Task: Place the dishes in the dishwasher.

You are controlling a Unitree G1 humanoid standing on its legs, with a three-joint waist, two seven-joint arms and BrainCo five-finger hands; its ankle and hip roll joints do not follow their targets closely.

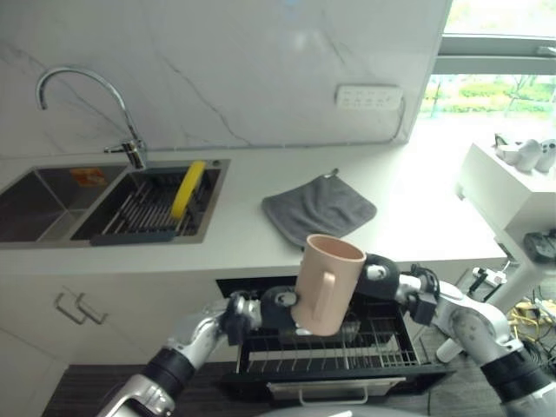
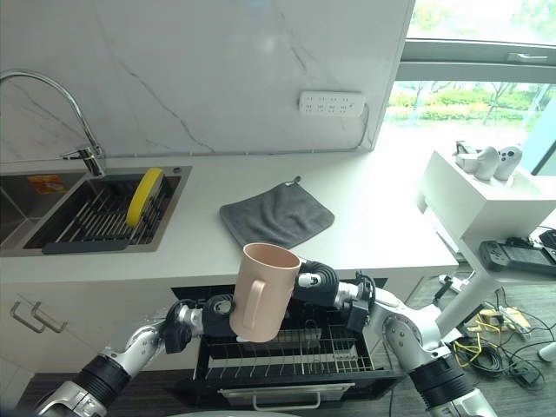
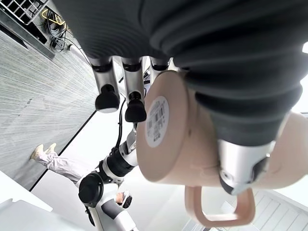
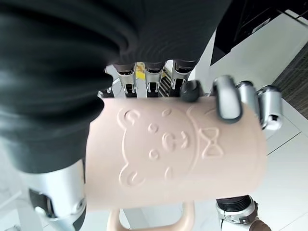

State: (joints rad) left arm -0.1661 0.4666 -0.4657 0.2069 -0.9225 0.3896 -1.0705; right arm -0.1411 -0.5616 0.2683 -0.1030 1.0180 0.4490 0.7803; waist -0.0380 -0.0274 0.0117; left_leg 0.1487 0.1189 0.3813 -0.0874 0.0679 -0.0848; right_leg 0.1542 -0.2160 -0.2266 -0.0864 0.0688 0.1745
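Note:
A pale pink mug [image 1: 328, 282] with a handle hangs upright between both hands above the open dishwasher's wire rack [image 1: 387, 347]. My left hand [image 1: 276, 311] holds its lower part from the left. In the left wrist view its thumb [image 3: 240, 163] lies on the mug's side [image 3: 183, 139] and its fingers run past the labelled base. My right hand [image 1: 382, 276] is open near the rim on the right. In the right wrist view its fingers [image 4: 154, 79] reach behind the mug [image 4: 178, 149], whose side bears an embossed bear face. The left hand's fingers [image 4: 226, 98] curl over the far end.
A grey cloth [image 1: 319, 208] lies on the white counter above the dishwasher. At the left is a sink [image 1: 52, 204] with a tap [image 1: 87, 95] and a yellow dish [image 1: 188, 188] standing in its drainer. A white shelf [image 1: 512, 187] stands at the right.

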